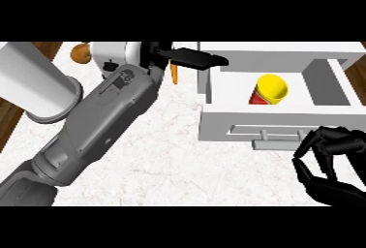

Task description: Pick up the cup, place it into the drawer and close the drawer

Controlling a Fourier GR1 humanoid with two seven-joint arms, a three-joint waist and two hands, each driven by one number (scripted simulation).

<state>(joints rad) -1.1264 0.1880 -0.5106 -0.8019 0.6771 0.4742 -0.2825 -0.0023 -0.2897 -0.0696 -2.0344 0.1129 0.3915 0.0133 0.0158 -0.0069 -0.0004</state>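
Observation:
A yellow cup [271, 89] with a red base lies tilted inside the open white drawer [279, 116], near its middle. No hand touches it. My left hand [191, 57] reaches across the counter to the drawer's back left corner, fingers straight and pointing right. At the lower right, my right hand [330, 161] sits in front of the drawer, just right of the drawer's bar handle [277, 136]. Its fingers are curled and hold nothing.
A large white cylinder [37, 82] stands at the left. At the back, an orange-brown object [81, 53] sits beside a white object [113, 50], and a thin orange piece [175, 73] shows below my left hand. Brown wood [8, 118] borders the marble counter [172, 155] at the left.

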